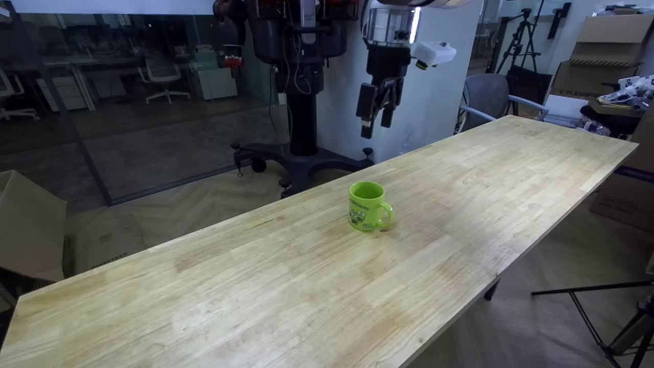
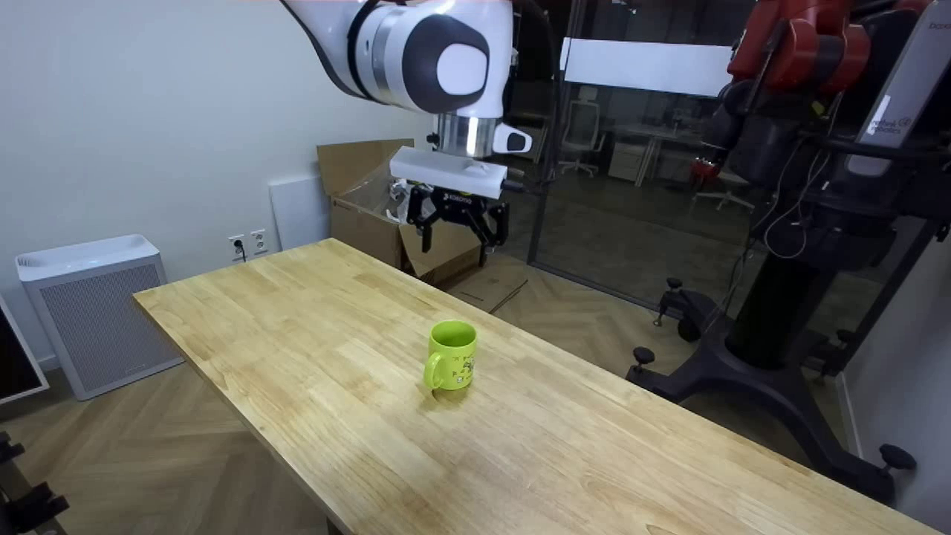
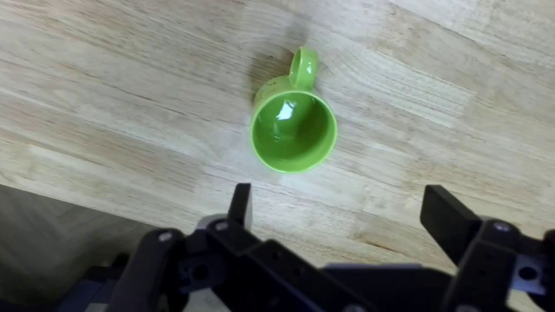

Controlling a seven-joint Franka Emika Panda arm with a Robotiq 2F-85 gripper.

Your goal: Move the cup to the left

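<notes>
The cup, a lime-green mug (image 1: 365, 208) with printed figures, stands upright on the long wooden table (image 1: 286, 286). It also shows in an exterior view (image 2: 450, 360), with its handle toward the table's front edge there. In the wrist view the mug (image 3: 293, 132) lies above the jaws, left of their midline, with its handle pointing up and its inside bare. My gripper (image 3: 336, 190) is open and has nothing between its fingers. In both exterior views the gripper (image 1: 376, 130) (image 2: 455, 254) hangs well above the table, apart from the mug.
A dark wheeled robot stand (image 1: 304, 158) with a red-armed robot (image 2: 810, 52) stands behind the table. Cardboard boxes (image 2: 371, 223) stand on the floor past the table's end. A chair (image 1: 485, 97) stands behind the table's far end. The table's edge (image 3: 86, 207) shows in the wrist view.
</notes>
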